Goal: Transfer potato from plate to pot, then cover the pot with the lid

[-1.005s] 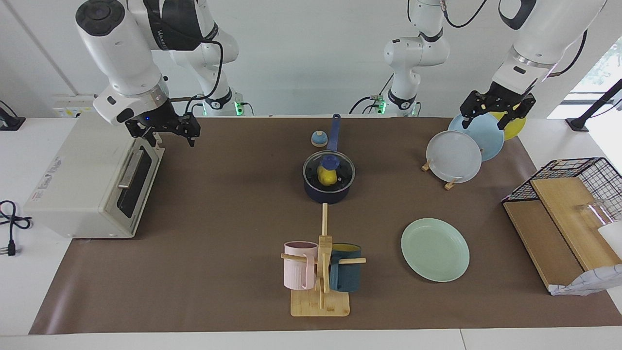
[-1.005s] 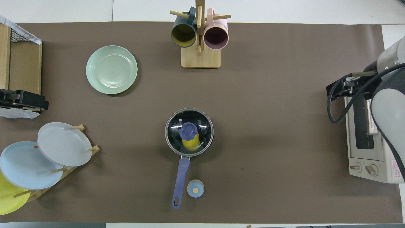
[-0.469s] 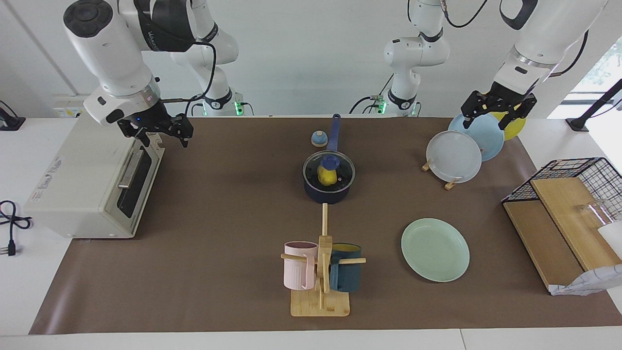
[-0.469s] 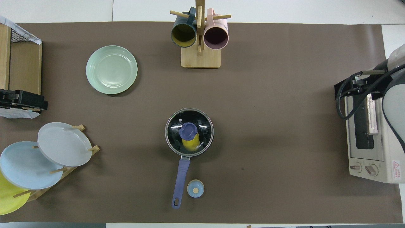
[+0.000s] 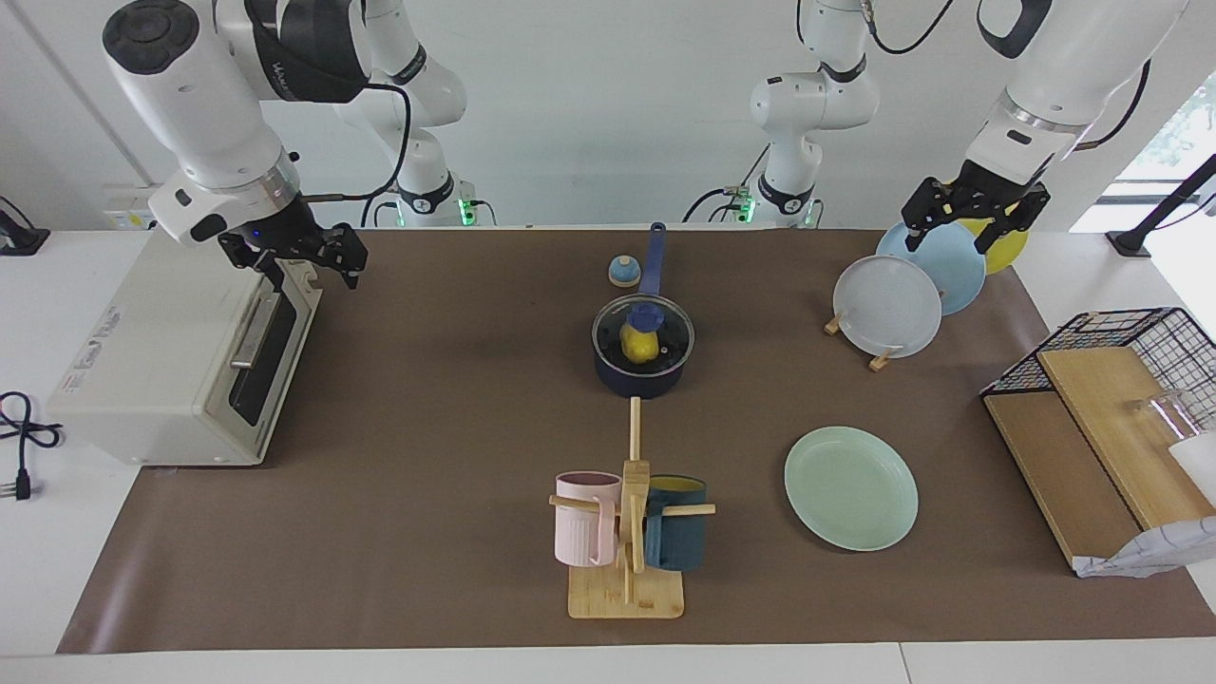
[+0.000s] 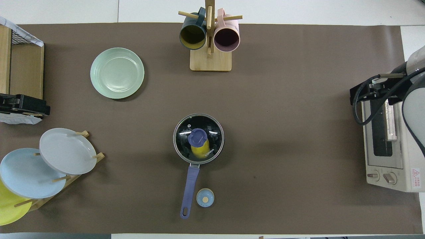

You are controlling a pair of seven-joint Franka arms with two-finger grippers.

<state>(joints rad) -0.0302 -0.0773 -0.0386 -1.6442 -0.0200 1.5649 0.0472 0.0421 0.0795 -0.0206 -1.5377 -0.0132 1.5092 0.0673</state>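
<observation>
We see the pot (image 5: 638,366) standing mid-worktop with the glass lid (image 5: 643,332) seated on it and the yellow potato (image 5: 638,347) visible inside through the glass. The pot's long handle points toward the robots. The mint-green plate (image 5: 851,487) lies bare, farther from the robots than the pot and toward the left arm's end of the worktop.

Both grippers are well apart from the pot, so nothing separates them in reach. The right gripper (image 5: 306,259) hangs over the top edge of the toaster oven (image 5: 171,361), jaws wide and holding nothing. The left gripper (image 5: 975,220) hangs over the rack of standing plates (image 5: 912,290), jaws also spread and bare.

We judge both steps done: the pot lies between the two arms, and neither gripper needs to approach it.
</observation>
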